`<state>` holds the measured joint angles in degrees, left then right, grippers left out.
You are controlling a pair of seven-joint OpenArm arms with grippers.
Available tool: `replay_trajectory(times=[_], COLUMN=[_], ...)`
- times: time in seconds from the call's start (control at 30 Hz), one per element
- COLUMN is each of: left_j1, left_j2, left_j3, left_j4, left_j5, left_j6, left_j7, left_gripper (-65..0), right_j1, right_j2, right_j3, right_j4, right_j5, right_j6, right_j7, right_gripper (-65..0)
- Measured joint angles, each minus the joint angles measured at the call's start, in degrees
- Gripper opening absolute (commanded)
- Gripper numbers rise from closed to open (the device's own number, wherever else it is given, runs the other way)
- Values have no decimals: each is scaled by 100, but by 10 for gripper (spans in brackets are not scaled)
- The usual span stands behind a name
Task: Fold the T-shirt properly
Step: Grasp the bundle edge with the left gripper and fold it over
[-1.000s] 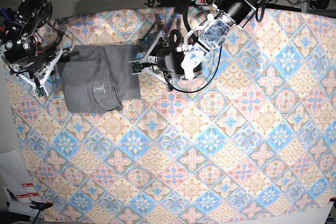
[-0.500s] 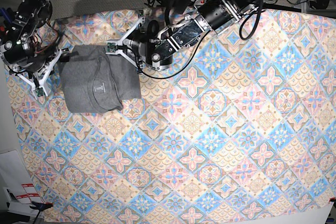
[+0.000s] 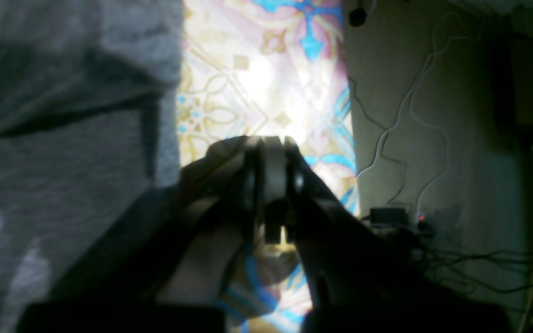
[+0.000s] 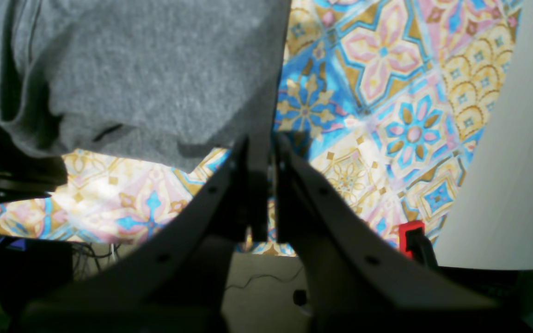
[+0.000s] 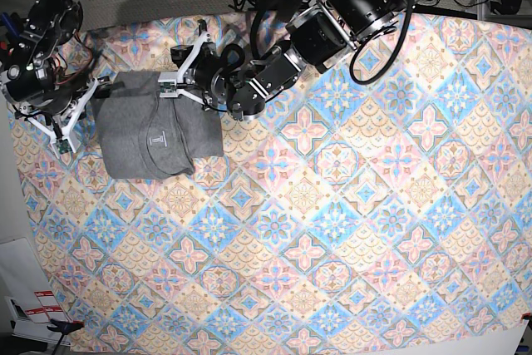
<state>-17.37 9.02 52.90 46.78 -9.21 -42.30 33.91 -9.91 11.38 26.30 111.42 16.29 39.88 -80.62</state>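
On the patterned tablecloth (image 5: 349, 230), folded T-shirt (image 5: 154, 126) between two arms, fingers closed, empty.

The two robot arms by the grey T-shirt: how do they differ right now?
The left gripper reaches in long from the table's far edge onto the T-shirt; the right gripper sits compact at its side. The left arm lies stretched; the right is bunched. Both are shut, holding nothing.

The T-shirt (image 5: 154, 130) lies folded on the tablecloth (image 5: 332, 205), near its far left corner in the base view. The right gripper (image 5: 79, 118) sits just beside its left edge, and the left gripper (image 5: 179, 81) over its far right corner
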Motion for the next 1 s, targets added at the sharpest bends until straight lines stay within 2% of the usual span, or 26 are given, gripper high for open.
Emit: replay_trajectory(times=[0.07,0.13,0.23,0.3,0.4,0.5,0.67,0.9,1.0], left_j1=[-81,-140,-208,-269,-330,-396,-535,-1300,-1574], left_j2=[9,-20,-166,-188,-103,-28,-109,-61,-76], left_j3=[-197,-750,-1681,-1985,-2017,-2017,-2026,-2013,-2011], left_j4=[-11,-22,-98,-409,-887,-1132,-1209,-1961,-2138], left_j5=[107,219,407,437,380,326,-118,-848,-1034], left_j6=[9,136,229,348,299,269,267,306,302], left_j7=[59,42,-466,-955,-1550,-1729,-2420,-3453,-3495], left_gripper=[-634,-634,-628,-628,-628,-628,-627,-627,-627], right_j1=[-11,-28,-57,-59,-219,-446,-520,-750,-787], right_j2=[2,4,4,0,11,26,9,37,24], right_j3=[0,0,-13,-22,-129,-562,-1014,-1425,-1552], right_j4=[0,0,0,0,0,0,2,24,24], right_j5=[-4,-4,-2,2,-7,-66,39,0,20], right_j6=[0,0,0,0,0,0,2,2,0], right_j7=[-2,0,2,2,35,-39,42,15,24], right_gripper=[-629,-629,-629,-629,-629,-629,-629,-629,-629])
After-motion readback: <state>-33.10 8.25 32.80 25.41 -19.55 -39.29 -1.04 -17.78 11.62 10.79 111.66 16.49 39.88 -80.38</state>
